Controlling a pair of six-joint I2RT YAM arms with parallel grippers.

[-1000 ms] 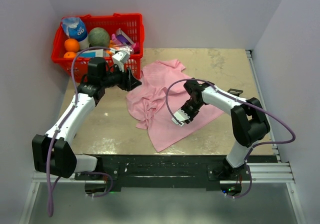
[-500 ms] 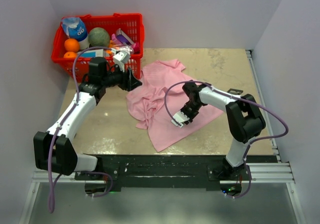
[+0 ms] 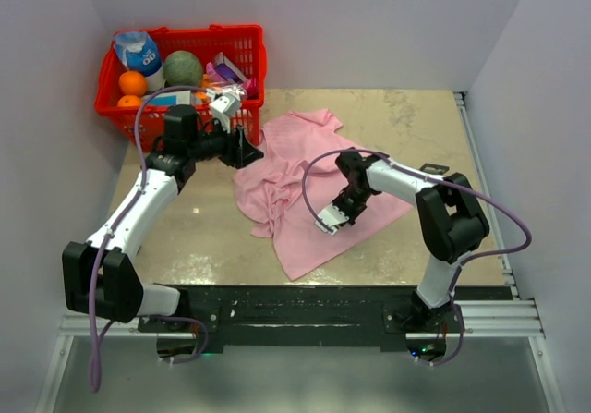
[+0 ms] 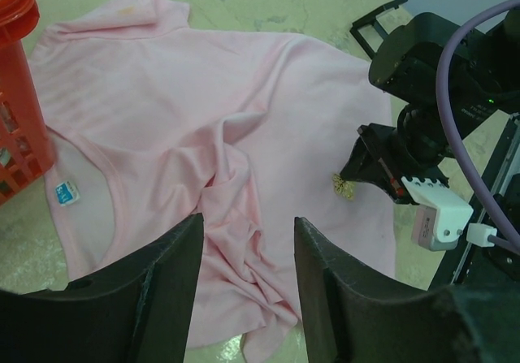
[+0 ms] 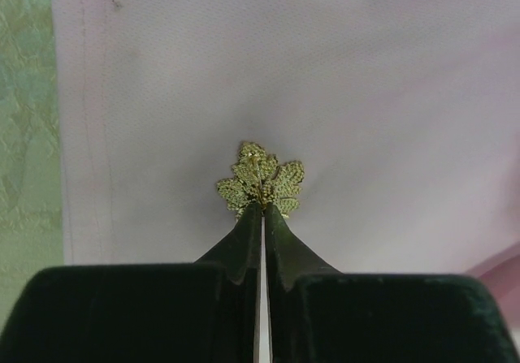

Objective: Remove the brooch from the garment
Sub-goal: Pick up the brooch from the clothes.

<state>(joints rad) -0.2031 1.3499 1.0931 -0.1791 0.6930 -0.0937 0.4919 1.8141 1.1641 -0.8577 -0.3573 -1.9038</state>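
The light pink T-shirt lies crumpled on the table; it also shows in the left wrist view and fills the right wrist view. The brooch, a small gold leaf-like cluster, sits on the flat cloth near a hem and shows in the left wrist view. My right gripper is shut, its tips pinching the brooch's near edge; from the top it points down onto the shirt's right part. My left gripper is open and empty, above the shirt's folds at the left edge.
A red basket with fruit and packets stands at the back left, close to my left gripper; its wall shows in the left wrist view. A small blue-white tag sits at the collar. Bare tabletop lies right of the shirt.
My right gripper has crept a little to the left and down on the shirt. The left arm has barely moved.
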